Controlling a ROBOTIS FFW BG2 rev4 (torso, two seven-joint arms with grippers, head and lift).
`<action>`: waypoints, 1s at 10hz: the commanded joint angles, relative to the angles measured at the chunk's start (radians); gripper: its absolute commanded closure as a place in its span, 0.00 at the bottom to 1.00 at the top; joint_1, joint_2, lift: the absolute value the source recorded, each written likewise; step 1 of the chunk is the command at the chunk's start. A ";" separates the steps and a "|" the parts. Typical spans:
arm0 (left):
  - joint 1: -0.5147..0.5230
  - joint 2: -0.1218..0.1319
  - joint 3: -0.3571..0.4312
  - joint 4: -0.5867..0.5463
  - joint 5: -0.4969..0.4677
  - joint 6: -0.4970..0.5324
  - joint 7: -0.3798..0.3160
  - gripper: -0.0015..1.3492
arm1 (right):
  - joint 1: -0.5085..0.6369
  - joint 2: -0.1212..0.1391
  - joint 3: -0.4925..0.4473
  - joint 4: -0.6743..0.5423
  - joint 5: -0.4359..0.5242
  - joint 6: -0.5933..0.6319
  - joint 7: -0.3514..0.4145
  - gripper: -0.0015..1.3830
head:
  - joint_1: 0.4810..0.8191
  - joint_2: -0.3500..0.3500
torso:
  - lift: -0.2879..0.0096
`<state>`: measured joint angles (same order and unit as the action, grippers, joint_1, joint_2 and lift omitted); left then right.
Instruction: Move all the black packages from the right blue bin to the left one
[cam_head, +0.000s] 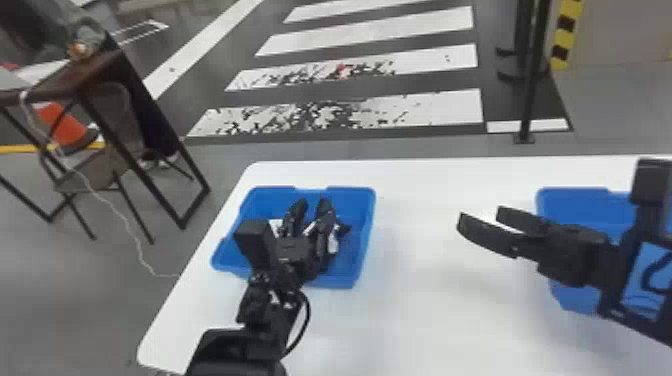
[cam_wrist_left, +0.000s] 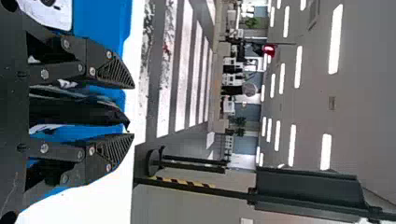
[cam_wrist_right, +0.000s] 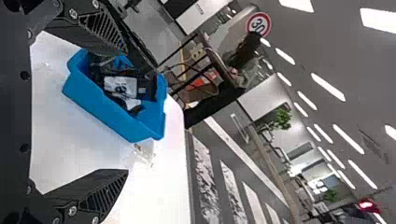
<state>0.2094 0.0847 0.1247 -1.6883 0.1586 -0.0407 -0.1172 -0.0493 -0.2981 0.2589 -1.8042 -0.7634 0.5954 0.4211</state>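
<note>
The left gripper is at the left bin, fingers apart on either side of a black package in it, the right gripper above the table, fingers wide

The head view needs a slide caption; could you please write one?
Left gripper open over the left blue bin, right gripper open above the white table.
</note>
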 joint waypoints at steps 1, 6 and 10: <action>0.019 0.000 -0.041 -0.002 0.035 -0.180 -0.015 0.09 | 0.064 0.014 -0.083 -0.021 0.053 -0.102 0.013 0.09 | 0.63 0.95 | 0.50; 0.259 -0.008 -0.159 -0.198 0.027 -0.367 0.057 0.25 | 0.381 0.068 -0.245 -0.232 0.271 -0.399 -0.038 0.09 | 0.63 0.67 | 0.50; 0.392 -0.003 -0.181 -0.345 0.003 -0.234 0.094 0.25 | 0.636 0.146 -0.389 -0.381 0.416 -0.507 -0.107 0.09 | 0.63 0.53 | 0.50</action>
<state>0.5825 0.0854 -0.0622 -2.0035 0.1788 -0.2941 -0.0251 0.5487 -0.1652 -0.1115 -2.1633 -0.3630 0.1011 0.3176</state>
